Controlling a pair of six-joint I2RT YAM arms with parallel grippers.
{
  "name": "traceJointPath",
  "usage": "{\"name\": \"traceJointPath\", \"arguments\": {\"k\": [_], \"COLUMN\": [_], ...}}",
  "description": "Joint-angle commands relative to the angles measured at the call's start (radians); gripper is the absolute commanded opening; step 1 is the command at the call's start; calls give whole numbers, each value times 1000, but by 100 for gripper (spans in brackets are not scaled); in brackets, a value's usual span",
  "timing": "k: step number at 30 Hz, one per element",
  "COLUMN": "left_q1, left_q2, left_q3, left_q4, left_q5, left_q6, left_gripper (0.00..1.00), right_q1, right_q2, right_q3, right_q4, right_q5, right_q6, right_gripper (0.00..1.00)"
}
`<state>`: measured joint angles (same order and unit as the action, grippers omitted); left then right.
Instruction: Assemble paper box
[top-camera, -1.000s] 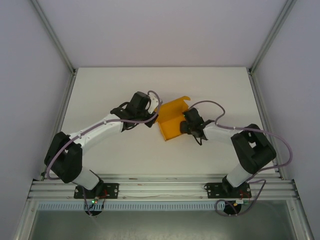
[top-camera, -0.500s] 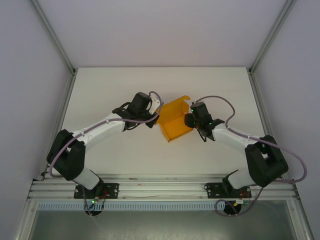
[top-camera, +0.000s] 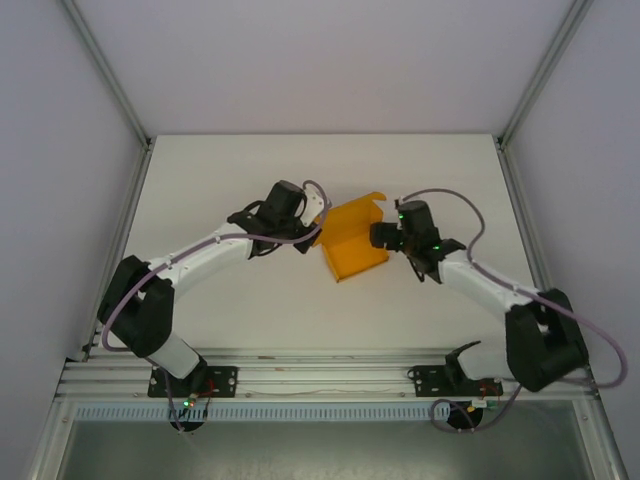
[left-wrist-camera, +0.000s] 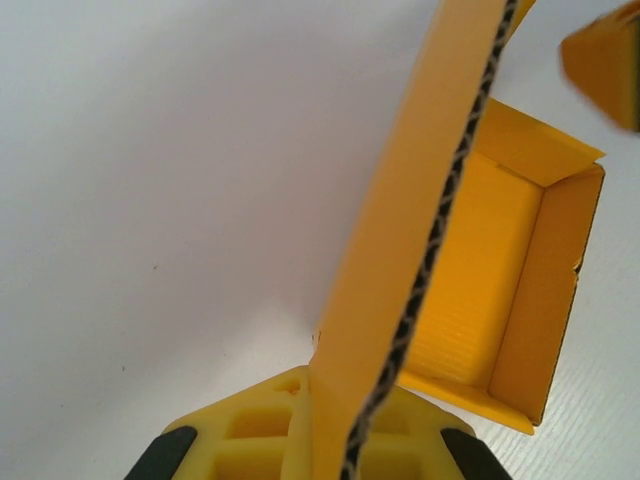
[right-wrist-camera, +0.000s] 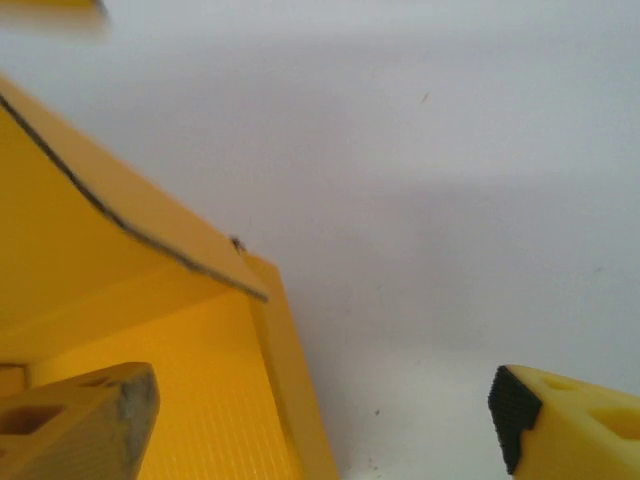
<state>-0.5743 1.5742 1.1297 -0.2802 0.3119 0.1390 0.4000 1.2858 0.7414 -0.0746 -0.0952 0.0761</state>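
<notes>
The bright orange-yellow corrugated card box (top-camera: 352, 245), half formed, stands between both tools. The left gripper (top-camera: 315, 228) is clamped on its upright flap. The right gripper (top-camera: 377, 238) is spread wide, above the box's right side. The flap's right end should be pinched squarely, with the flap held steady.

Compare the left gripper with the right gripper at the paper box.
The left gripper is shut, its fingers pinching a card panel of the paper box; the right gripper is open, gripping nothing. The left gripper is at the box's left side, the right gripper at its right, one wall below its spread fingers. Both have yellow fingers.
</notes>
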Motion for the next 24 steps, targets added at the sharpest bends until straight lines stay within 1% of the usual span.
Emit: {"name": "traceJointPath", "arguments": {"k": [1,3,4,6,8,10,12,15,17,19,20,21,22,24], "left_q1": [-3,-2,-2,-2,-2,-2,-2,-3,-2,-2,-3,-3,-3,-3], "left_q2": [18,32,39,54,66,77,88,105,111,117,118,120,123,127], "left_q3": [40,56,65,83,98,110,122,141,149,153,156,158,159,166], "left_q4": [-8,-21,-29,-41,-54,-66,-75,-95,-102,-105,-106,-108,-108,-111], "left_q5": [34,40,46,53,65,78,75,62,61,60,57,54,51,52], "left_q6": [56,77,84,106,126,150,160,170,176,180,181,182,181,180], "left_gripper": [0,0,0,0,0,0,0,0,0,0,0,0,0,0], "right_q1": [-41,-58,-64,-77,-88,-91,-97,-104,-105,-105,-106,-107,-107,-107], "right_q2": [-69,-72,-67,-37,15,82,149,237,273,291,294,296,297,301], "right_q3": [2,37,57,125,207,282,357,468,507,523,523,521,521,519], "right_q4": [-9,-35,-57,-124,-233,-309,-376,-520,-572,-585,-579,-573,-571,-560], "right_q5": [-93,-169,-198,-243,-323,-332,-310,-323,-322,-306,-298,-293,-290,-285], "right_q6": [-219,-353,-406,-512,-630,-700,-712,-754,-771,-770,-764,-759,-758,-748], "right_gripper": [97,100,100,100,100,100,96,86,77,65,57,47,40,38]}}
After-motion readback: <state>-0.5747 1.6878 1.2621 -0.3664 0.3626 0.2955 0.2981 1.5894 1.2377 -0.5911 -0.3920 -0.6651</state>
